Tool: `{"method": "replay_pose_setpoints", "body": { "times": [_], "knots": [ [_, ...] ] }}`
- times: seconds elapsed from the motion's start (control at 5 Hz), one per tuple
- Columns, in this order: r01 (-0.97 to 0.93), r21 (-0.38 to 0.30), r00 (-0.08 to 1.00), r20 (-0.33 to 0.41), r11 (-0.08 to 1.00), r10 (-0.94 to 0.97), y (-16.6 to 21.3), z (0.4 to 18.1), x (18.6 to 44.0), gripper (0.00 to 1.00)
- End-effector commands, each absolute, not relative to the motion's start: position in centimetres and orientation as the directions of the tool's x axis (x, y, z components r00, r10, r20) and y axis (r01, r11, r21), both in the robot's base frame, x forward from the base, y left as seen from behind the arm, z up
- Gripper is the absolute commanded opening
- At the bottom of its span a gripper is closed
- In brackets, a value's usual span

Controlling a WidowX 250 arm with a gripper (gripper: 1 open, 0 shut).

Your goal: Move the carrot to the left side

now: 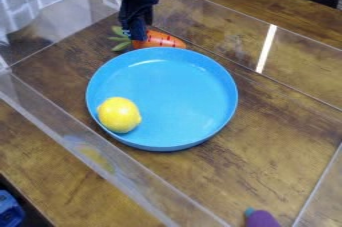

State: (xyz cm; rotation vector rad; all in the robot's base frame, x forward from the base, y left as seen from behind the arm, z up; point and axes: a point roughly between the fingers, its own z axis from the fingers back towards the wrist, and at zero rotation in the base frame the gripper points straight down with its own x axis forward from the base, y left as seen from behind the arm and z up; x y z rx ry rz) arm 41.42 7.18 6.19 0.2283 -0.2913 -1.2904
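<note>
gripper: dark gripper (138, 33) is right at the carrot, honestly can't tell if it's clenched or has let go
carrot: right by the fingertips, partly hidden behind them, orange body (162, 39) poking out one side, green leafy top (120, 44) out the other
plate: blue one (162, 98), just beyond the carrot from the gripper
lemon: yellow (119, 115), on the plate, further from the gripper
purple thing: (261, 218) way off from the gripper
</note>
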Motion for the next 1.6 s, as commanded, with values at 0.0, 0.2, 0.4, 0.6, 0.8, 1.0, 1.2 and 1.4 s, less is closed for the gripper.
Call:
{"method": "replay_pose_setpoints", "body": {
  "times": [0.0,0.2,0.4,0.6,0.8,1.0,1.2,1.4],
  "knots": [
    [0.906,0.389,0.147,0.081,0.167,-0.986,7.4,7.4,42.6,1.00],
    [0.914,0.385,0.108,0.075,0.128,-0.991,7.0,5.5,43.1,1.00],
    [0.921,0.379,0.066,0.067,0.087,-0.996,6.7,4.0,43.5,1.00],
    [0.924,0.376,0.047,0.063,0.068,-0.997,7.1,3.1,43.5,0.00],
    [0.926,0.376,0.024,0.056,0.044,-0.998,8.1,3.6,43.0,0.00],
    [0.932,0.356,0.059,0.047,0.072,-0.997,11.3,4.0,43.0,0.00],
    [0.936,0.337,0.092,0.037,0.099,-0.995,14.3,4.5,42.8,0.00],
    [0.936,0.325,0.136,0.034,0.139,-0.990,15.5,4.1,42.4,0.00]
  ]
}}
